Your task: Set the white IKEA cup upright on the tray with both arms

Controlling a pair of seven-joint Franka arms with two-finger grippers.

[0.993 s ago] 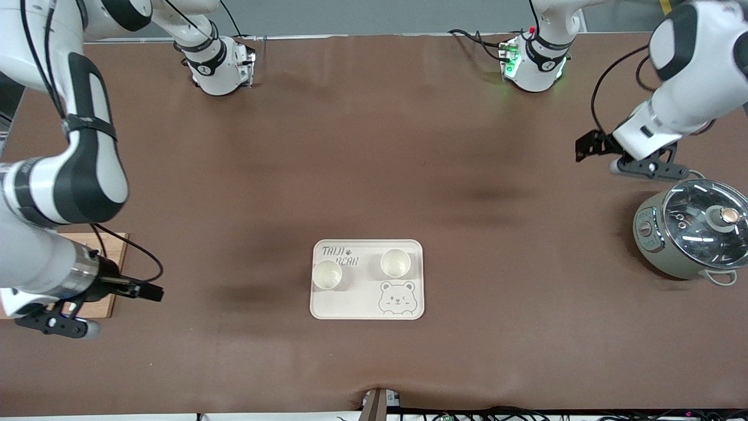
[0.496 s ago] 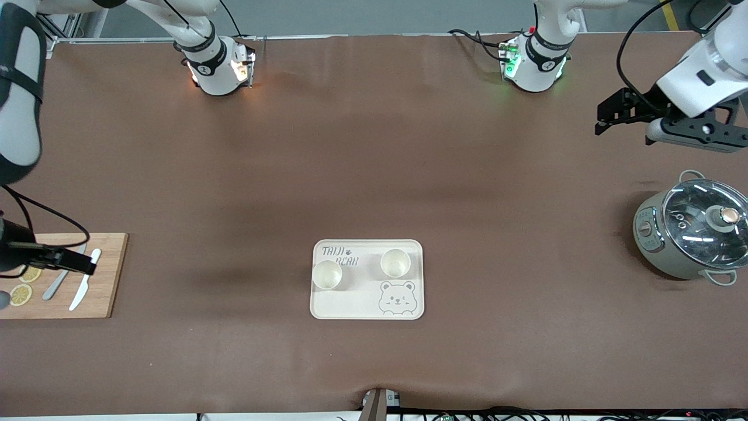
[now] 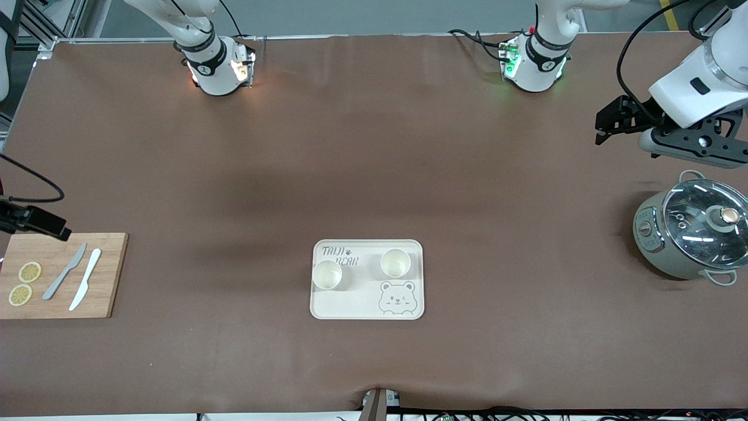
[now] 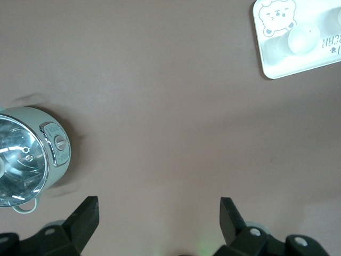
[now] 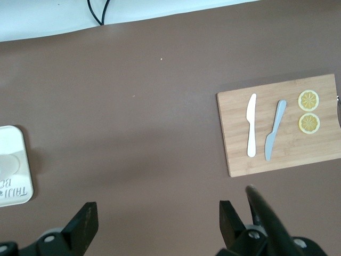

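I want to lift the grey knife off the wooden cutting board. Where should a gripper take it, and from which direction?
Probably from straight above, across the narrow handle of the grey knife. It lies flat on the wooden cutting board, close beside the white knife, so fingers should straddle its width, not its length.

Matt tray point(image 3: 367, 307), wooden cutting board point(image 3: 111, 275)

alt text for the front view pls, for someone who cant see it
Two white cups stand upright on a cream bear tray mid-table. The left gripper hangs open over bare table above a lidded pot; the right gripper sits at the frame edge by a cutting board with knives and lemon slices.
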